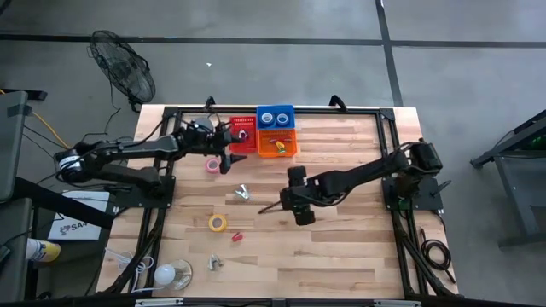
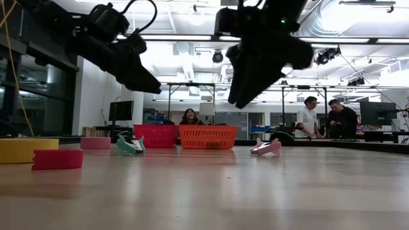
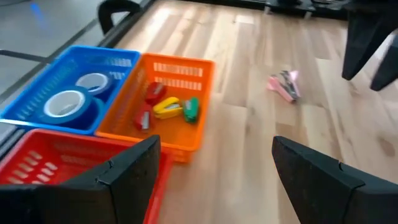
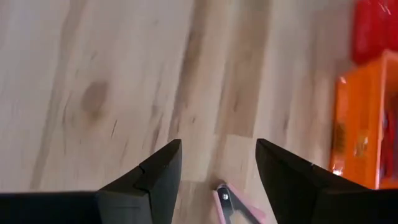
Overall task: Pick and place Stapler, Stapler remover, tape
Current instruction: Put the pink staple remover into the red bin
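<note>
Partly sorted: 2 tapes in blue bin (image 1: 275, 116), staplers in orange bin (image 1: 277, 143), yet pink tape (image 1: 212, 165), yellow tape (image 1: 218, 223), teal remover (image 1: 242, 193) and pink stapler (image 3: 284, 85) left on table (image 1: 341, 247), with left gripper (image 1: 229, 152) and right gripper (image 1: 299, 198) both spread, holding nothing.

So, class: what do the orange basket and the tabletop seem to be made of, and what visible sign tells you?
Orange basket: probably moulded plastic, in one uniform bright colour, with thin slatted lattice walls and a smooth rim. Tabletop: looks like wood, laid in joined planks, pale with streaky grain and a darker knot in the right wrist view; the finish seems smooth with a faint sheen.
</note>
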Controlling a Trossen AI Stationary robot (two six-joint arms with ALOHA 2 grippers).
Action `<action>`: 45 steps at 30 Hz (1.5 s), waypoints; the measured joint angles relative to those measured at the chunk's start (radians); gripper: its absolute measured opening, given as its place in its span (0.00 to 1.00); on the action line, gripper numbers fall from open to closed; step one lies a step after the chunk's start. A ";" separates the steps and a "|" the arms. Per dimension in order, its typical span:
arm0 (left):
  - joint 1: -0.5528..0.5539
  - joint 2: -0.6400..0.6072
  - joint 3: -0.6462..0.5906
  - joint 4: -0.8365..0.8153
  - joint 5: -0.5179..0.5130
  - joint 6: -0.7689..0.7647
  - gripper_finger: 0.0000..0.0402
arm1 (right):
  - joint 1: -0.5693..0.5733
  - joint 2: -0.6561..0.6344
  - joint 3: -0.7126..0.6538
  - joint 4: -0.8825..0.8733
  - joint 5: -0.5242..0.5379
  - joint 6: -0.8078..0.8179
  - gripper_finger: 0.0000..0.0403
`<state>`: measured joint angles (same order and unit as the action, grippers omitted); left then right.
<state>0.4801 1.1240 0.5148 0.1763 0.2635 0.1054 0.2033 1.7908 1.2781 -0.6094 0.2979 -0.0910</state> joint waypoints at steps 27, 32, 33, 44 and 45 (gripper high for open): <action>-0.141 0.000 0.000 -0.072 -0.099 -0.051 0.76 | -0.099 0.098 0.000 -0.085 -0.114 -0.289 0.49; -0.141 0.000 0.000 -0.072 -0.099 -0.052 0.76 | -0.099 0.098 0.000 -0.090 -0.115 -0.293 0.49; -0.141 0.000 0.000 -0.072 -0.099 -0.052 0.76 | -0.099 0.098 0.000 -0.091 -0.122 -0.295 0.49; -0.141 0.000 0.000 -0.074 -0.099 -0.058 0.76 | -0.099 0.100 0.000 -0.185 -0.107 -0.297 0.49; -0.141 0.000 0.000 -0.074 -0.099 -0.058 0.76 | -0.099 0.100 0.000 -0.193 -0.106 -0.304 0.49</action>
<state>0.3393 1.1244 0.5148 0.1024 0.1642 0.0475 0.1040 1.8912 1.2781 -0.8021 0.1917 -0.3955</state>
